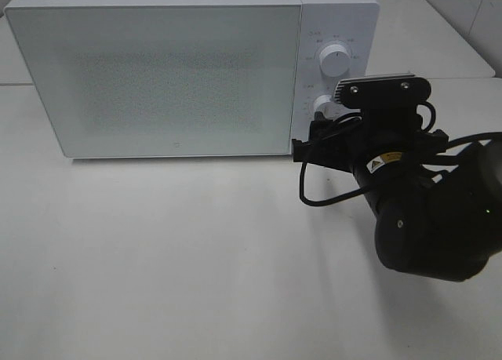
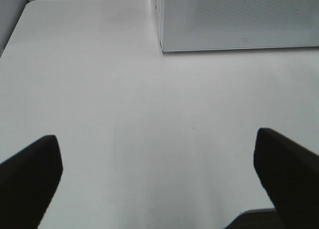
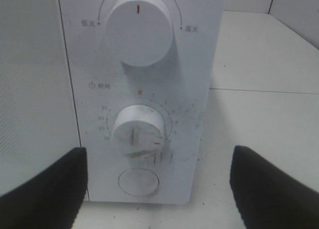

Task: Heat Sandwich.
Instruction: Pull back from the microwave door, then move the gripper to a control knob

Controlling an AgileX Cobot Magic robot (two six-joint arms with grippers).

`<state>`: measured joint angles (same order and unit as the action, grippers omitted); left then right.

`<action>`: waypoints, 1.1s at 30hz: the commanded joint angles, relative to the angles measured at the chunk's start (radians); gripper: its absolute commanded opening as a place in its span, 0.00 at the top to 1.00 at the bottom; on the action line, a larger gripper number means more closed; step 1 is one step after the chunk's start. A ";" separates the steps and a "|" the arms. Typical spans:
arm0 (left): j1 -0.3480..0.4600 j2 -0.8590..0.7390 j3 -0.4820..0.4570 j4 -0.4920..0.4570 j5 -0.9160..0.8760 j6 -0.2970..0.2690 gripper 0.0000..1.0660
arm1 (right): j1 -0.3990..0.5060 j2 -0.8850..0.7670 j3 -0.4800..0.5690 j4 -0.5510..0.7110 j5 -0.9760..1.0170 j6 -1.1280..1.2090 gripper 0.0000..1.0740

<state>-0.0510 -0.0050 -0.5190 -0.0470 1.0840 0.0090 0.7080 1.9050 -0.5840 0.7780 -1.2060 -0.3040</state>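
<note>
The sandwich is out of view in every frame. A white microwave [image 1: 157, 70] stands at the back of the table with its frosted door shut, and nothing shows through it. My right gripper [image 1: 314, 132] is open just in front of the control panel, level with the lower timer knob [image 1: 322, 103]. In the right wrist view the right gripper [image 3: 157, 151] has its fingers spread either side of that timer knob [image 3: 138, 130], apart from it. My left gripper [image 2: 155, 136] is open over bare table, holding nothing; it does not show in the high view.
The panel carries an upper power knob [image 3: 139, 29] and a round button [image 3: 138, 182] under the timer knob. The microwave's front left corner [image 2: 164, 44] lies ahead of the left gripper. The white table [image 1: 157, 258] spreads in front of the oven.
</note>
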 commanded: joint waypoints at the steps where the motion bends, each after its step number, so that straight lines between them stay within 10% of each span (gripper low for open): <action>1: 0.002 -0.016 0.002 -0.006 -0.014 0.002 0.06 | -0.023 0.019 -0.047 -0.048 0.010 0.002 0.29; 33: 0.002 -0.016 0.002 -0.006 -0.014 0.002 0.06 | -0.091 0.164 -0.211 -0.112 0.081 0.002 0.30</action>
<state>-0.0510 -0.0050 -0.5190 -0.0470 1.0840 0.0090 0.6200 2.0710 -0.7890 0.6770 -1.1190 -0.3040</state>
